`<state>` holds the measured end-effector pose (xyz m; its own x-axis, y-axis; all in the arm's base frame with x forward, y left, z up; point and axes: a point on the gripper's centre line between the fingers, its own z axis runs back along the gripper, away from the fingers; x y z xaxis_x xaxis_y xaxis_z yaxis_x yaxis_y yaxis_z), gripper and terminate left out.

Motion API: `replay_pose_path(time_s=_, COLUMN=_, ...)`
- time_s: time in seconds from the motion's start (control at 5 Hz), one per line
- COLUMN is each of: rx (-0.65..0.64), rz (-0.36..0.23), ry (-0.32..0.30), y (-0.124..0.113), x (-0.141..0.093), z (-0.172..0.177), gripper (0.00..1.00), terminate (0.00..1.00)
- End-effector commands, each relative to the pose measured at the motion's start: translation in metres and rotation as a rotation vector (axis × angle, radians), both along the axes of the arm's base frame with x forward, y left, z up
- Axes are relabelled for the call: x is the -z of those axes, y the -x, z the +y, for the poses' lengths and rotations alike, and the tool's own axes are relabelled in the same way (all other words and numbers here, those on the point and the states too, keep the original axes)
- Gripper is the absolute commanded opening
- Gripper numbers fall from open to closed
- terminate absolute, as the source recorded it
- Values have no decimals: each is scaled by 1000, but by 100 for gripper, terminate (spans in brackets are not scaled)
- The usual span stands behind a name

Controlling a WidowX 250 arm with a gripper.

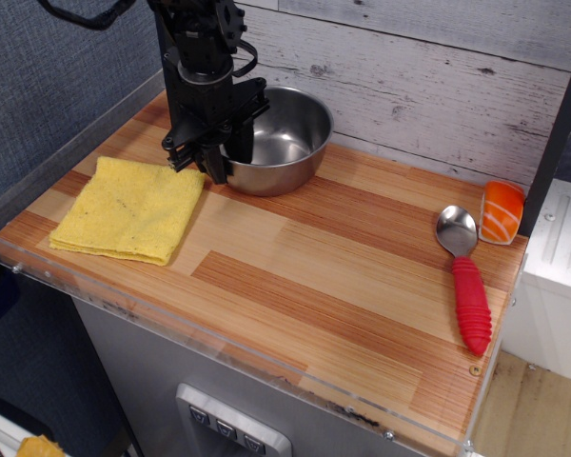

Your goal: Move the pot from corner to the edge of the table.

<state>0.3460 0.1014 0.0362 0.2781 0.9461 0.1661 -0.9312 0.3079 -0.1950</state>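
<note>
The pot (281,143), a round shiny steel bowl, stands at the back left of the striped wooden table (295,276), close to the wall. My gripper (228,164) hangs straight down over the pot's left rim. One finger (215,168) is outside the wall and the other is inside the bowl. The jaws stand close together with the rim pinched between them. The pot rests on the table.
A folded yellow cloth (128,209) lies just left of the gripper. A steel spoon with a red ribbed handle (471,300) and an orange sushi-like toy (502,211) lie at the right end. A clear acrylic rim (219,347) lines the table edges.
</note>
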Motion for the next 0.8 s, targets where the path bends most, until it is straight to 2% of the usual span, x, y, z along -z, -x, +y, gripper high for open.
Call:
replay_pose_path(time_s=0.0, rx=-16, rz=-32, ry=-29, y=2, x=-19, z=3, gripper=0, terminate=0)
replay_pose_path(time_s=0.4, rx=12, rz=-28, ry=-40, y=-1, x=-34, z=7, gripper=0, terminate=0)
replay_pose_path(time_s=0.6, rx=24, rz=-57, ry=-46, y=-3, x=-51, z=11, gripper=0, terminate=0)
